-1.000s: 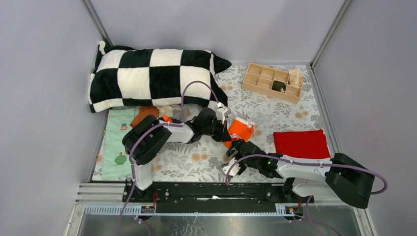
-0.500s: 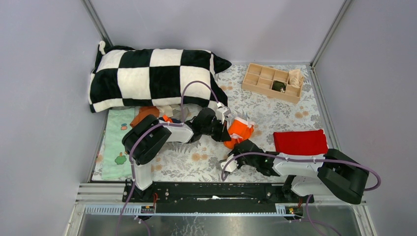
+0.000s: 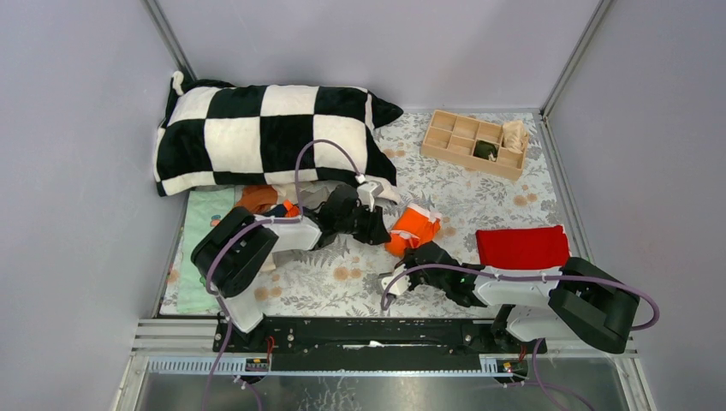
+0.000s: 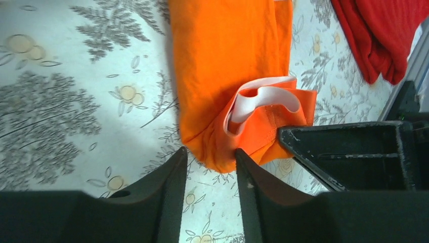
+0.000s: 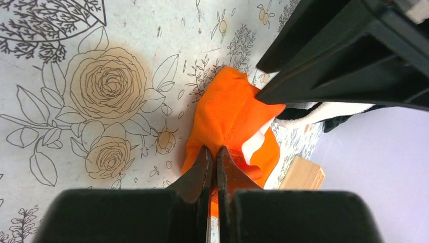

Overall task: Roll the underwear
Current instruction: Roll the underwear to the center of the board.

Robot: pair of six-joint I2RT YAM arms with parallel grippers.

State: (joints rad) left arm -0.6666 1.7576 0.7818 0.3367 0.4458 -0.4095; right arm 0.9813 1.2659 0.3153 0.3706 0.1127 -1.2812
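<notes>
Item: orange underwear (image 3: pixel 413 229), bunched, lying mid-table on the floral cloth (image 3: pixel 342 282) between the two grippers.

Detail: The left gripper (image 3: pixel 374 225) sits just to the left of the garment with its fingers (image 4: pixel 172 177) apart, and the near corner of the fabric (image 4: pixel 227 76) lies at the gap, ungripped. The white waistband (image 4: pixel 268 96) loops out of the folds. The right gripper (image 3: pixel 409 255) is at the garment's near edge, and its fingers (image 5: pixel 202 167) are pressed together on a pinch of orange fabric (image 5: pixel 227 116). A red cloth (image 3: pixel 522 248) lies to the right, apart. Rust-brown underwear (image 3: pixel 257 199) lies against the checked pillow (image 3: pixel 265 133). A wooden tray (image 3: pixel 467 161) stands at the far right.
</notes>
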